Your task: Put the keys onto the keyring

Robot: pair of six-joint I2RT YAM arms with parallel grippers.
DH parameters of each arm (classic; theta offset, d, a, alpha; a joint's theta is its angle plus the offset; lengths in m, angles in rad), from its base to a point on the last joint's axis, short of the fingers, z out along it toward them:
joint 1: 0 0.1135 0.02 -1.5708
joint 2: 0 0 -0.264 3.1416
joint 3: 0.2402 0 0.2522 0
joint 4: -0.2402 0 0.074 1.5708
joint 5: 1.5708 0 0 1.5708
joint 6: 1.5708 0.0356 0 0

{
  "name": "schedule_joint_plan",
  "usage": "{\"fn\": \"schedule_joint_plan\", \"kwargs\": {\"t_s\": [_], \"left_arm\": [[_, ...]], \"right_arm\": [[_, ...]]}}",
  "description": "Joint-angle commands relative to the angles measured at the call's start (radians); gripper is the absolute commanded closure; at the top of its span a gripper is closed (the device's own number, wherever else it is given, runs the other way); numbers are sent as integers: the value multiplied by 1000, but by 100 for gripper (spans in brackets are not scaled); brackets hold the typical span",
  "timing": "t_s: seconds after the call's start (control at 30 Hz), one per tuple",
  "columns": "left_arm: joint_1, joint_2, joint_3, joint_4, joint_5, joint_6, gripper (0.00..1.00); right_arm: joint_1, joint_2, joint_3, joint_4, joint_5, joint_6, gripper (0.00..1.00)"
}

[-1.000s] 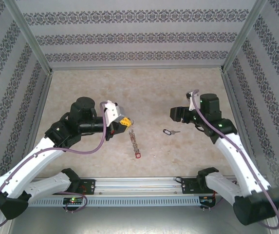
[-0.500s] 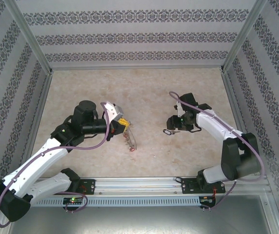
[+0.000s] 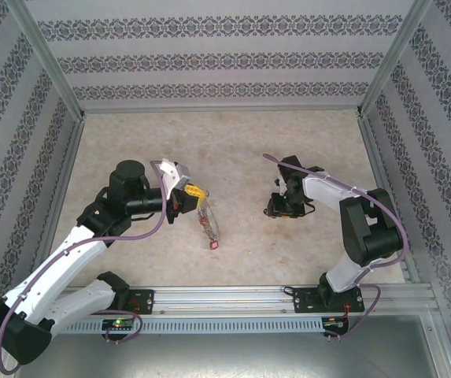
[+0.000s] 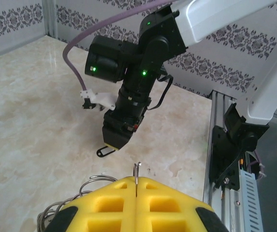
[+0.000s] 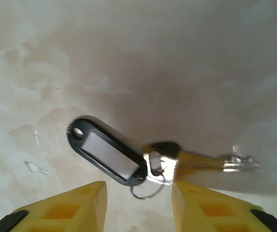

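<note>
The right gripper point(image 5: 138, 195), jaws apart and empty, hangs just over the key point(image 5: 163, 162), much nearer to it than the left. The key lies flat on the table point(image 5: 201, 58) just ahead of the jaws, its long axis crosswise to them. The left gripper point(image 4: 137, 188) is clamped on the keyring point(image 4: 95, 180), well apart.

Nothing legible: no words, brands, numbers or signs. Blank pale insert in the black tag point(image 5: 107, 155) of the keys point(image 5: 196, 163), right side of the table point(image 3: 233, 142).
</note>
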Motion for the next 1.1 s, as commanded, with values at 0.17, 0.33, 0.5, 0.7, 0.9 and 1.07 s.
{"fn": "schedule_joint_plan", "kwargs": {"t_s": [0.17,0.33,0.5,0.7,0.9,1.07], "left_arm": [[23,-26,-9,114,58,-35,100],[26,-32,-15,124,58,-41,100],[28,-33,-19,133,63,-49,100],[28,-42,-25,144,61,-57,100],[28,-41,-28,151,63,-65,100],[28,-34,-34,164,64,-78,100]], "right_arm": [[25,48,32,17,49,20,70],[41,47,33,9,84,14,76],[56,37,30,11,108,14,83],[65,22,25,8,132,11,93],[75,-22,21,-10,159,1,100],[106,-117,-12,19,177,-43,100]]}}
